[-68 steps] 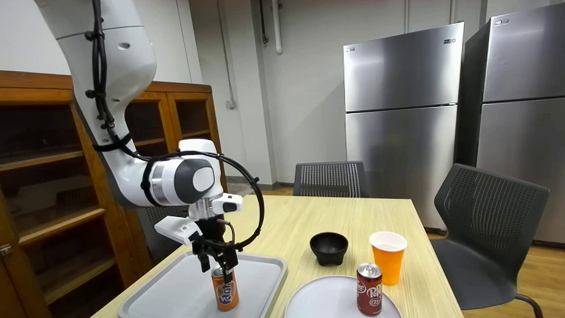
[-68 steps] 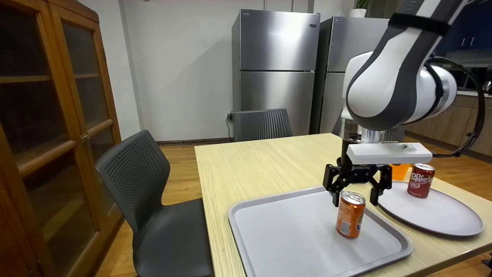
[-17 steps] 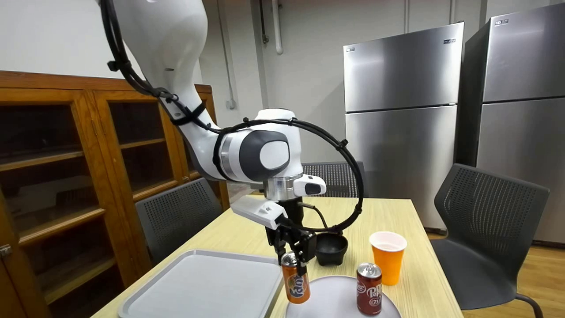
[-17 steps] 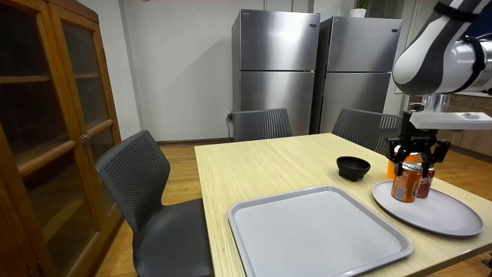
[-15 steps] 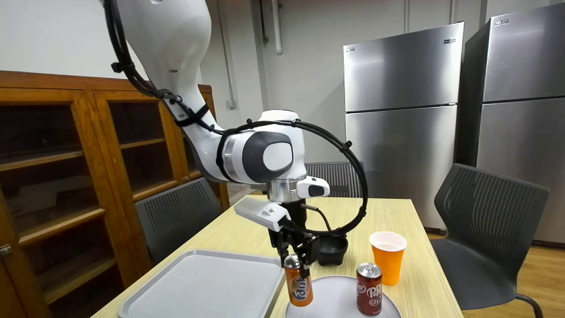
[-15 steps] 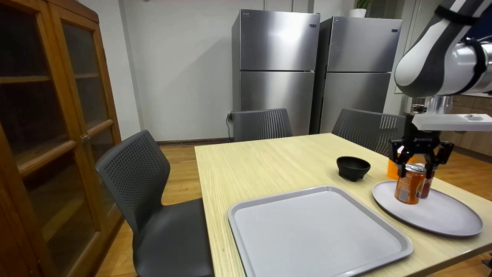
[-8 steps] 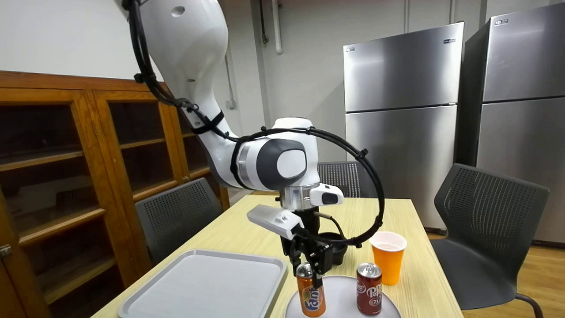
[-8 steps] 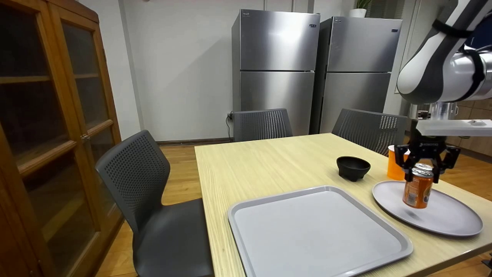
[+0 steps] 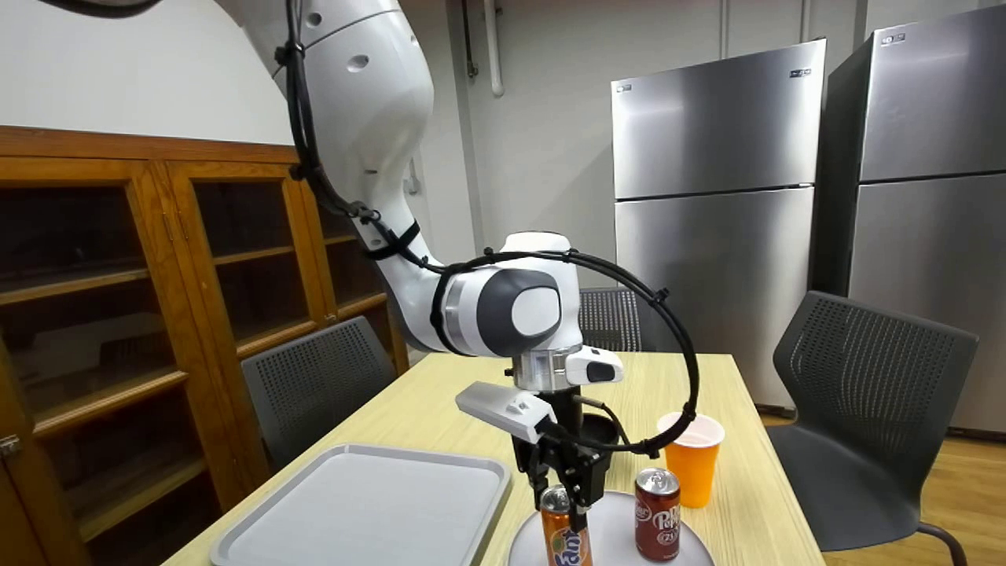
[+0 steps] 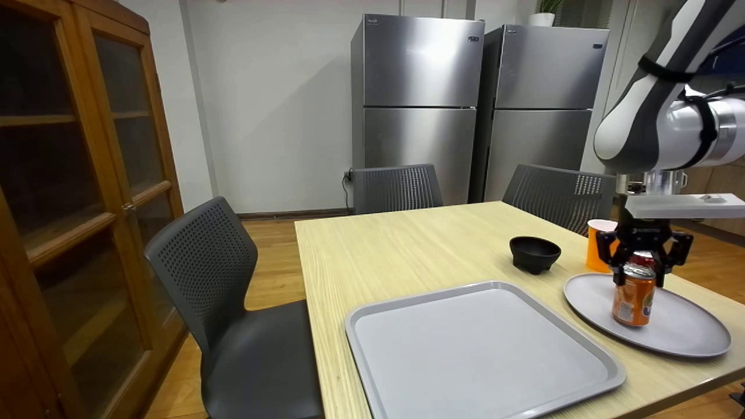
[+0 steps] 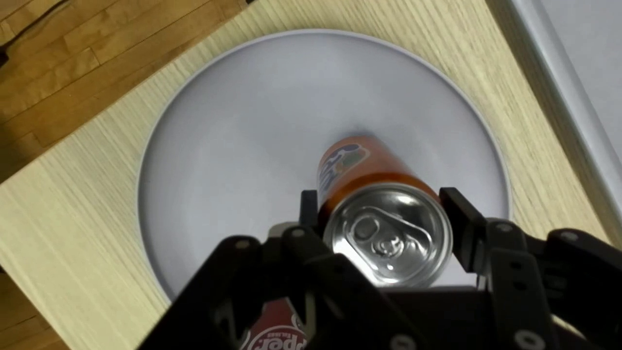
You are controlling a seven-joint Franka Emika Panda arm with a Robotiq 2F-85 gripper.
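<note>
- Hand [image 10: 639, 276] gripped the Fanta [image 11: 388, 238] over the plate [image 11: 233, 131]; plate contact unclear.
- Looked like placing; next move likely called for steady seating before letting go.

Glossy metal orange can [image 11: 384, 209], smooth matt plate [image 11: 252, 116], plastic-looking tray [image 10: 483, 355], wood-grained table [image 10: 407, 250], brushed-metal fridge [image 9: 711, 212]

An orange Fanta can [image 10: 633, 301] is held upright by the tool [image 10: 639, 278], on or just above the grey plate [image 10: 692, 327].
</note>
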